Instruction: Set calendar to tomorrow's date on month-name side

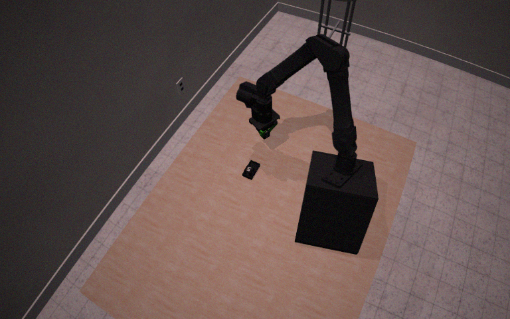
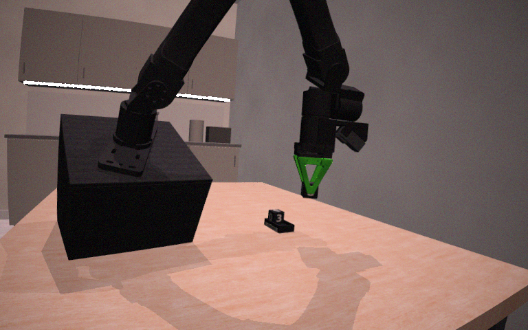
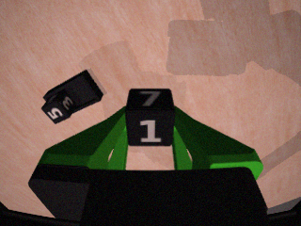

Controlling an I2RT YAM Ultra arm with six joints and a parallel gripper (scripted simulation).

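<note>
Between green triangular claw (image 3: 150, 145) fingers sits a black cube (image 3: 150, 122).

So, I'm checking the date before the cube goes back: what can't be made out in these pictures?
- Month name on the tray: too small in the exterior and top views, blurred in the wrist view.
- The tray cube: 3 shows in the exterior view, 5 on top; its other faces are hidden.
- The held cube: 1 and 7 show in the wrist view; the gripper fingers hide its sides.

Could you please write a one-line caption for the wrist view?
Hand grips a number cube above the table, with the tray to the left.
</note>
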